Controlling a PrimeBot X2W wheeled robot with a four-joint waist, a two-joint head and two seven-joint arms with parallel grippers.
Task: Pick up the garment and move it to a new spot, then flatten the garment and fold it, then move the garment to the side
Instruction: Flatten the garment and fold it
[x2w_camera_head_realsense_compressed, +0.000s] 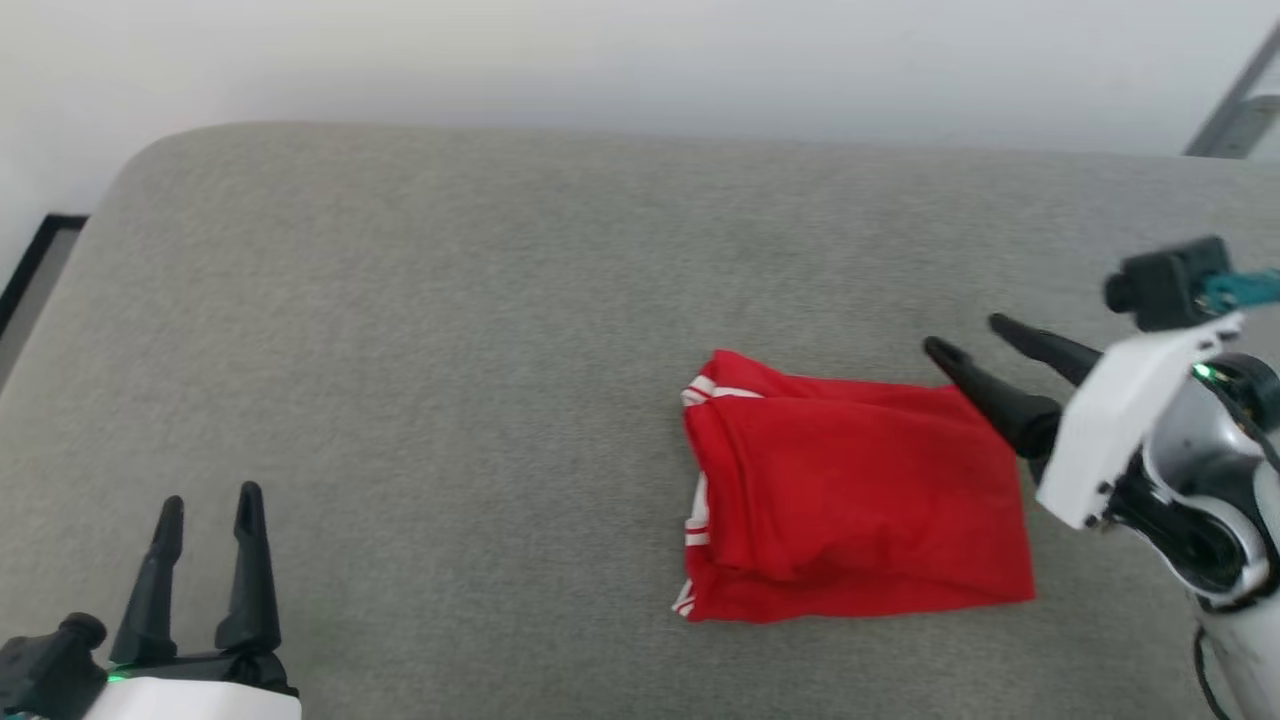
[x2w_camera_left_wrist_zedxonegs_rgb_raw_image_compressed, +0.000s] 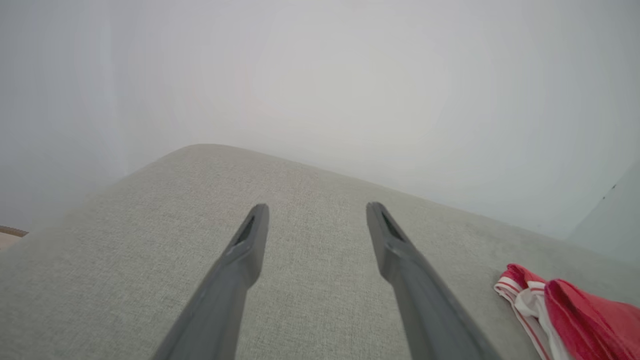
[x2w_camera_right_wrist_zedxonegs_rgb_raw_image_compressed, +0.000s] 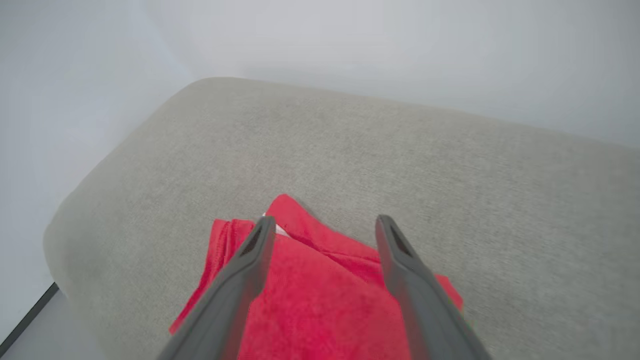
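Observation:
The garment (x2w_camera_head_realsense_compressed: 855, 490) lies folded as a red rectangle on the grey cushioned surface (x2w_camera_head_realsense_compressed: 450, 350), right of centre, with white-striped trim showing along its left edge. My right gripper (x2w_camera_head_realsense_compressed: 965, 337) hangs open well above the garment's upper right corner, holding nothing. In the right wrist view its fingers (x2w_camera_right_wrist_zedxonegs_rgb_raw_image_compressed: 250, 255) spread over the red cloth (x2w_camera_right_wrist_zedxonegs_rgb_raw_image_compressed: 320, 295). Far off at the lower left, my left gripper (x2w_camera_head_realsense_compressed: 208, 500) stands open and empty. The left wrist view shows its gripper (x2w_camera_left_wrist_zedxonegs_rgb_raw_image_compressed: 315, 210) over bare cushion, with the garment's striped edge (x2w_camera_left_wrist_zedxonegs_rgb_raw_image_compressed: 555, 305) at the lower right.
The surface's rounded far edge (x2w_camera_head_realsense_compressed: 640, 135) meets a pale wall. Its left corner drops beside a dark-framed floor strip (x2w_camera_head_realsense_compressed: 35, 265). A grey metal bar (x2w_camera_head_realsense_compressed: 1235, 105) leans at the top right.

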